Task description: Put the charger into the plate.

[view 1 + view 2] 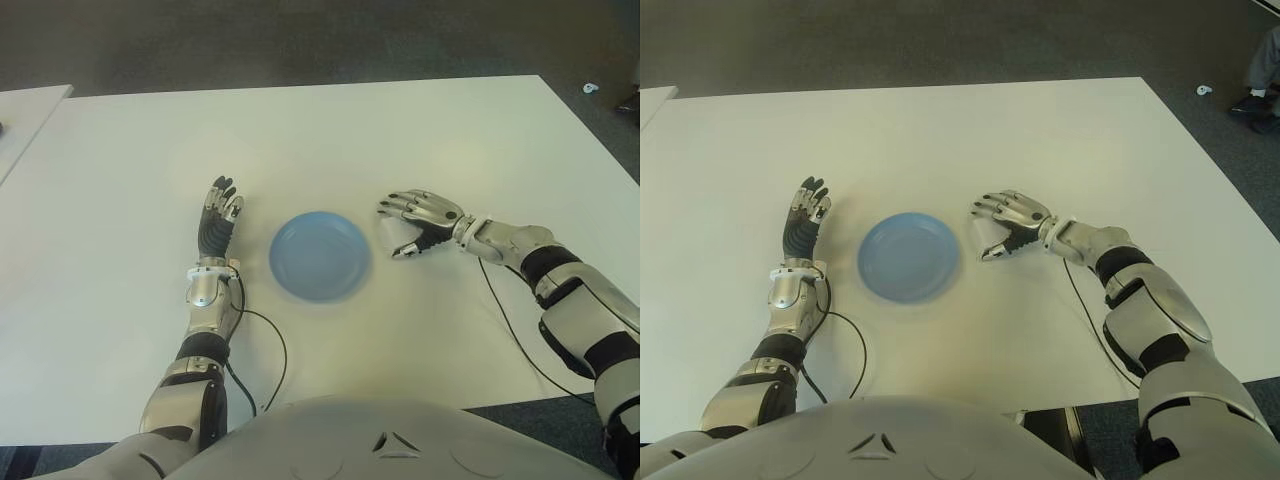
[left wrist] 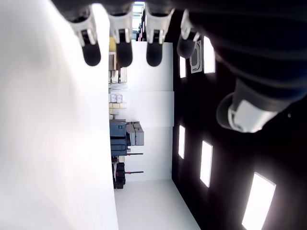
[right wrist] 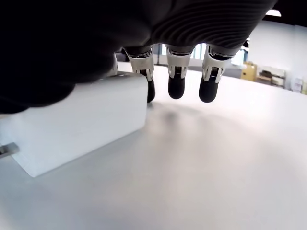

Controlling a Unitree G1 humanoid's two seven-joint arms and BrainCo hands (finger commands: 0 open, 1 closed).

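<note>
Right hand (image 1: 420, 222) curls over the white charger (image 3: 76, 122) just right of the blue plate (image 1: 320, 256) — fingers (image 3: 176, 76) arched above it, grasp not confirmed, cannot tell. Charger sits on the white table (image 1: 400, 130), outside the plate. Left hand (image 1: 218, 218) shows left of the plate — fingers extended, holding nothing.

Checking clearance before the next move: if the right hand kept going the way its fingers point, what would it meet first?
Probably the blue plate: the right hand, over the white charger, points toward the plate's near rim.
</note>
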